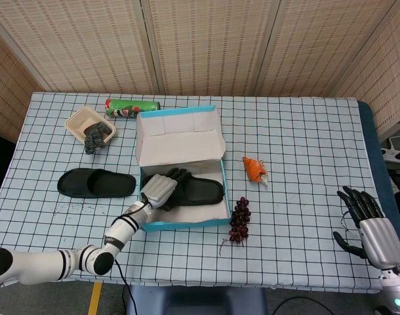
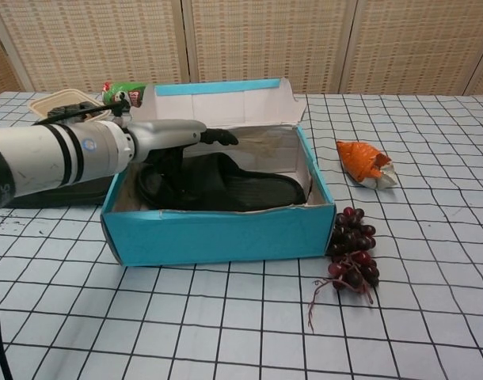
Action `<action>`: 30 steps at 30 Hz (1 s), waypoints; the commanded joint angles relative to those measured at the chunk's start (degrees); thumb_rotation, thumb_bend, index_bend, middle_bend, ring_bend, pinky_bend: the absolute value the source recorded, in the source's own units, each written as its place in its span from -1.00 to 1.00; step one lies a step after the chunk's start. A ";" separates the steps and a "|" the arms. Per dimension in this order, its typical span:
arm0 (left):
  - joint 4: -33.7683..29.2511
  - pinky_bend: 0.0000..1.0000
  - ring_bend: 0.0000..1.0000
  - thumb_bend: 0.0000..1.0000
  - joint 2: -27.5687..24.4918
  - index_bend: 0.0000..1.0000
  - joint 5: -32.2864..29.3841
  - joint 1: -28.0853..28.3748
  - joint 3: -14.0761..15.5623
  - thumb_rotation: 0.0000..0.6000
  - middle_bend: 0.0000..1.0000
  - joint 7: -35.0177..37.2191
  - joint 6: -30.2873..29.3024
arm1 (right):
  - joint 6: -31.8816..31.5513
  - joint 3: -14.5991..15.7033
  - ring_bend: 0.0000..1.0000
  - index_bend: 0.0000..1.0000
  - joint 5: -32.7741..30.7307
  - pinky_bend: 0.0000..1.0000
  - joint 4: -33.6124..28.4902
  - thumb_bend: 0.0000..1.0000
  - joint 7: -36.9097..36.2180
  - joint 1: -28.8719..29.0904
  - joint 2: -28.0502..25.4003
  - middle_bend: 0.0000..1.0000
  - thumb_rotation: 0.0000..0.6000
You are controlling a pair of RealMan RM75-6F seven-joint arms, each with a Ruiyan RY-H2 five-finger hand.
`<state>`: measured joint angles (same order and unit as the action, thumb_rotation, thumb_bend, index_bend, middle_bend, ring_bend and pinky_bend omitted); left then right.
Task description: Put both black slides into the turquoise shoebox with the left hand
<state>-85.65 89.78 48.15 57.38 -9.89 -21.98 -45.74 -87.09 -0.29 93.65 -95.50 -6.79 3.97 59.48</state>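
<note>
Head view: your left hand (image 1: pixel 159 190) reaches over the near-left wall of the turquoise shoebox (image 1: pixel 187 223), its dark fingers (image 1: pixel 176 174) spread and extended above the toe end of the black slide in the box (image 1: pixel 199 190); it holds nothing. This slide lies flat on the box floor, heel towards the right wall. The second black slide (image 1: pixel 96 183) lies on the checked tablecloth (image 1: pixel 298 151) just left of the box, apart from your hand. The box lid (image 1: pixel 180 136) stands open at the back. Your right hand (image 1: pixel 368 223) hovers at the table's right edge, fingers apart and empty. A bunch of grapes (image 1: pixel 239 218) touches the box's right corner; an orange wrapper (image 1: pixel 254 169), a green can (image 1: pixel 132 108) and a tan bowl (image 1: pixel 90 127) lie further off.

Chest view: your left hand (image 2: pixel 172 134) hovers over the slide (image 2: pixel 226 186), fingers (image 2: pixel 218 138) stretched level and not closed on it. The grapes (image 2: pixel 351 253) press against the box wall (image 2: pixel 218 233).
</note>
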 commanded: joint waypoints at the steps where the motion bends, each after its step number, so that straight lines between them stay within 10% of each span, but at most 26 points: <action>1: -1.76 -0.69 -1.00 -0.27 -1.11 -1.00 3.64 -1.08 -1.49 1.00 -1.00 4.43 -0.38 | -0.12 -0.03 -1.00 -1.00 -0.04 -1.00 -0.03 -0.56 -0.08 -0.06 -0.07 -1.00 1.00; 11: -11.20 -0.71 -1.00 -0.26 -11.50 -1.00 18.59 -7.35 -3.92 1.00 -1.00 16.49 -6.93 | -1.56 0.11 -1.00 -1.00 1.20 -1.00 0.17 -0.57 -0.52 -0.49 -0.27 -1.00 1.00; 21: -14.97 -0.83 -1.00 -0.36 -23.82 -1.00 12.33 -15.59 1.06 1.00 -1.00 7.98 -12.75 | -3.16 0.15 -1.00 -1.00 2.34 -1.00 -0.15 -0.56 1.05 -1.06 0.24 -1.00 1.00; 30: -4.28 -0.92 -1.00 -0.46 -21.94 -1.00 8.09 -18.43 4.38 1.00 -1.00 9.06 -9.09 | -4.87 0.57 -1.00 -1.00 3.84 -1.00 -0.75 -0.56 2.08 -1.90 0.68 -1.00 1.00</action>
<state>-92.79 66.54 56.79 39.66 -6.51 -13.19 -55.94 -91.97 0.26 97.50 -96.23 -4.73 2.09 60.13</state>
